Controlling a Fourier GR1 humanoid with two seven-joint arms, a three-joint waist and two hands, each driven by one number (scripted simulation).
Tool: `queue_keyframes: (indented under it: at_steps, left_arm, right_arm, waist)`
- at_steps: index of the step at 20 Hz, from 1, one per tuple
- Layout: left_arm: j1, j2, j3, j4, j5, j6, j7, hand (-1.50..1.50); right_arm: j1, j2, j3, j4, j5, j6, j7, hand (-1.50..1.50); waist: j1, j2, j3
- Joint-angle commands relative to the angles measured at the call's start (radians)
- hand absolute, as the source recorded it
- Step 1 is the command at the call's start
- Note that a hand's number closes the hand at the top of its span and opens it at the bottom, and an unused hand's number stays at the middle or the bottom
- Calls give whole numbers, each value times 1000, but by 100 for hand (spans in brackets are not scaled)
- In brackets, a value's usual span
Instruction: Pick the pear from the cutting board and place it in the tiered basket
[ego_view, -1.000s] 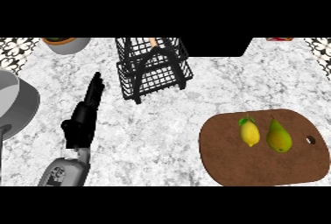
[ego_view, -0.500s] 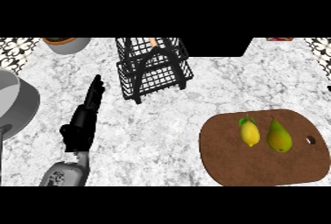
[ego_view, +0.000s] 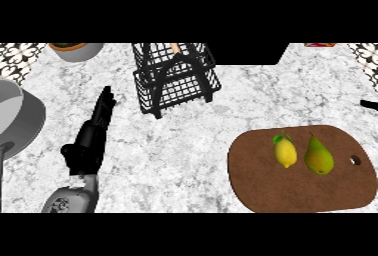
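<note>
A green-yellow pear (ego_view: 318, 156) lies on the brown cutting board (ego_view: 295, 195) at the lower right, right beside a yellow lemon (ego_view: 286, 152). The black wire tiered basket (ego_view: 177, 85) stands at the top centre, with a wooden handle. My left hand (ego_view: 90, 137) rests at the left with straight fingers pointing away, open and holding nothing, far from the board. At the right edge a small black tip of my right hand (ego_view: 369, 104) pokes in above the board; its fingers are hidden.
A grey pot (ego_view: 18, 120) fills the left edge. A bowl (ego_view: 74, 50) sits at the top left and a red item (ego_view: 319, 45) at the top right. Bare marble counter (ego_view: 192, 150) lies between basket and board.
A black tip of the right hand has come into view at the right edge. The left hand has barely moved; pear and lemon lie as before.
</note>
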Motion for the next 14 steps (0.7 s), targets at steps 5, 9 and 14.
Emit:
queue_keyframes:
  at_steps: [5, 9, 14]
  left_arm:
    - [17, -21, 0, -3, -13, -13, -9, 0]
    - [-16, -8, 37, 21, -21, -26, 3, 0]
    - [-18, -22, 19, -84, -44, -6, 104, 0]
  right_arm:
    - [-62, 21, 29, 224, 97, -33, -130, -150]
    - [5, 47, 13, 118, 94, -14, -112, -150]
    - [-35, 71, 8, 119, 72, 5, -98, -150]
  waist:
    - [6, 2, 1]
    - [-4, -1, 0]
    - [-1, -1, 0]
